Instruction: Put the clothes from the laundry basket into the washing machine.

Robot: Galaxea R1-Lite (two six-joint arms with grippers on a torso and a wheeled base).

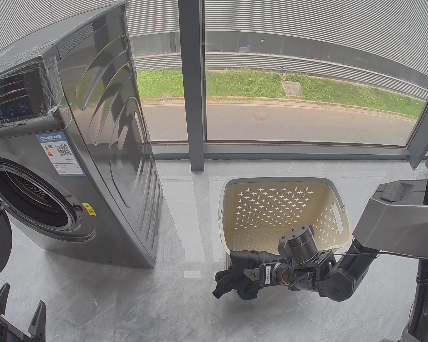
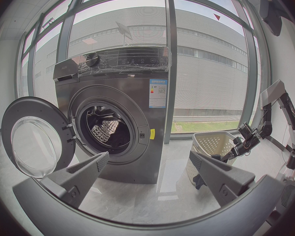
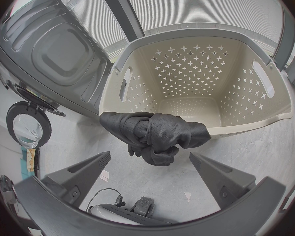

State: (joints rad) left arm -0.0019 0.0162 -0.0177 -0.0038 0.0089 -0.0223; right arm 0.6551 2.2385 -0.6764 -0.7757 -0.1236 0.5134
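Black mesh just beyond the fingers (image 3: 88, 171) of the right claw (image 3: 149, 154): spread wide, clamped on nothing, the dark garment (image 3: 157, 133) bunched ahead of them and draped over the near rim of the laundry basket (image 3: 252, 123), most of it dangling outside toward the floor (image 1: 128, 300). On the head view's clock face, claw and garment at about 6, basket just behind at 4 to 5, cream walls pierced with stars, no other clothes on its visible bottom. Further out, washing machine (image 1: 104, 134) at 9, door (image 2: 36, 138) swung fully open, drum mouth (image 1: 33, 200) dark and unblocked. Left claw (image 2: 148, 154) low at 8, likewise spread wide and empty, facing the drum from well apart. Judged as the pick-up step: within reach but not yet gripped, likely the last piece. Next, probably: ease forward to bracket the knot of cloth, close firmly, lift clear of the rim without snagging, then carry across toward 9 and into the drum. Worth a firm, deep bite, given slippery mesh and a loose tail.
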